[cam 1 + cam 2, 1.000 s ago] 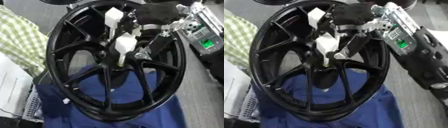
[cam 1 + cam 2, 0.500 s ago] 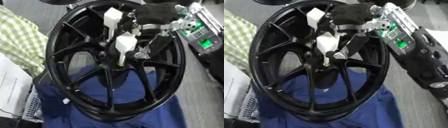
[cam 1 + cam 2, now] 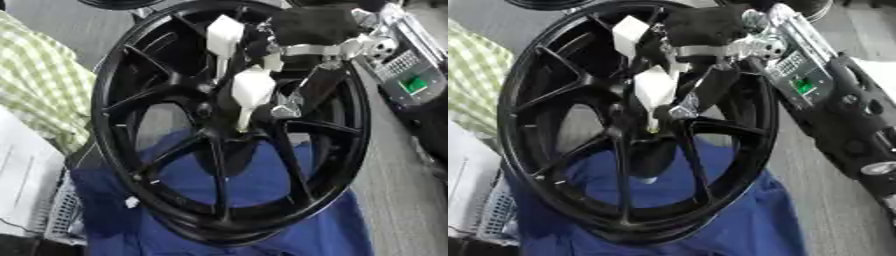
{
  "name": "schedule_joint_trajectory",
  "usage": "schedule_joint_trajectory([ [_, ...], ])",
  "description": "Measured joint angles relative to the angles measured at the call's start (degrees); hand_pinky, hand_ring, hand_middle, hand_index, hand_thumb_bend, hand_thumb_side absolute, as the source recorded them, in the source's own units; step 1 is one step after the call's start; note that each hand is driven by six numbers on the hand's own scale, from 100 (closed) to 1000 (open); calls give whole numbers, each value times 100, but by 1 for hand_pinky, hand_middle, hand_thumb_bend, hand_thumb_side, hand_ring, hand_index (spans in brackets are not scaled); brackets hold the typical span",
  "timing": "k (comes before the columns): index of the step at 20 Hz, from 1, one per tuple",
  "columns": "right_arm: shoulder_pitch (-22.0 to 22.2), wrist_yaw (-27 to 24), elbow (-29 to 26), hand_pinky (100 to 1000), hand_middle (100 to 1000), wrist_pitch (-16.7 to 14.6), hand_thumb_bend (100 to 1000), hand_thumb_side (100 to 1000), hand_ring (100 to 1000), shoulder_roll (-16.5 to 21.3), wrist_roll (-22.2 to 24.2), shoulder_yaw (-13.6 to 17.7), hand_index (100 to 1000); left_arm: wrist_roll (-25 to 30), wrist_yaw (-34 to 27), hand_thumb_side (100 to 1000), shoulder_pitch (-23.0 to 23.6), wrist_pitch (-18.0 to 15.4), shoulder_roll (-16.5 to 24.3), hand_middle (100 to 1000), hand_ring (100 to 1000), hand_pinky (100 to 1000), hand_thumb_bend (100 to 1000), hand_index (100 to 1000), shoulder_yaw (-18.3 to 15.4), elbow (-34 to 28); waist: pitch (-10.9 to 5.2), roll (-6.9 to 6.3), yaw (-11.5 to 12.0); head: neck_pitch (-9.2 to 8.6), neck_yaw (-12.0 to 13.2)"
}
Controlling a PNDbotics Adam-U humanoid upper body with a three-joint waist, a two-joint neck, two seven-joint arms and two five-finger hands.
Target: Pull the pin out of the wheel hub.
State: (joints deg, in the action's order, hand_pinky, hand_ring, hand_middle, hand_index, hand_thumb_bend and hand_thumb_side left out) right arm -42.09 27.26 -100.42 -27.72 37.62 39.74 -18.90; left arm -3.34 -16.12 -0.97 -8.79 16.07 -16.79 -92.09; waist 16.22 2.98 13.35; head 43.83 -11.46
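While no writing is readable, the right hand pinches a pin at the black wheel hub.

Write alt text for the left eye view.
The right hand reaches from the upper right over a black wheel, black and silver fingers beside two white-headed pins at the hub. The wheel lies on blue cloth; green checked cloth is at left.

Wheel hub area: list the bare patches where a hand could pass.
Free: grey floor right of the black wheel, and the gaps between its left spokes. Crowded: the hub, where the right hand and white-headed pins sit.
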Motion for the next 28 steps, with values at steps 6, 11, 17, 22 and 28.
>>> schedule_joint_trajectory([
  [6,-22,-164,33,623,549,114,320,526,497,3,114,19,727,0,0,778,-1,0,0,514,518,853,310,750,0,0,-1,0,6,0,-15],
  [11,-24,-173,59,621,546,146,323,533,495,3,146,20,724,0,0,778,-1,0,-1,512,516,853,310,747,0,0,-1,10,7,0,-19],
  [17,-24,-187,111,621,545,154,356,546,494,3,154,20,724,0,0,779,-2,0,-1,510,514,853,309,742,0,-1,-1,25,10,0,-23],
  [22,-16,-187,191,625,548,114,384,557,496,3,114,18,728,0,-1,782,-2,0,-2,507,512,852,307,739,0,-1,-1,25,10,0,-24],
  [28,-19,-235,279,621,543,95,310,569,491,7,95,18,724,15,-2,784,-2,15,-3,507,512,853,305,737,2,-1,-2,25,9,0,-26],
])
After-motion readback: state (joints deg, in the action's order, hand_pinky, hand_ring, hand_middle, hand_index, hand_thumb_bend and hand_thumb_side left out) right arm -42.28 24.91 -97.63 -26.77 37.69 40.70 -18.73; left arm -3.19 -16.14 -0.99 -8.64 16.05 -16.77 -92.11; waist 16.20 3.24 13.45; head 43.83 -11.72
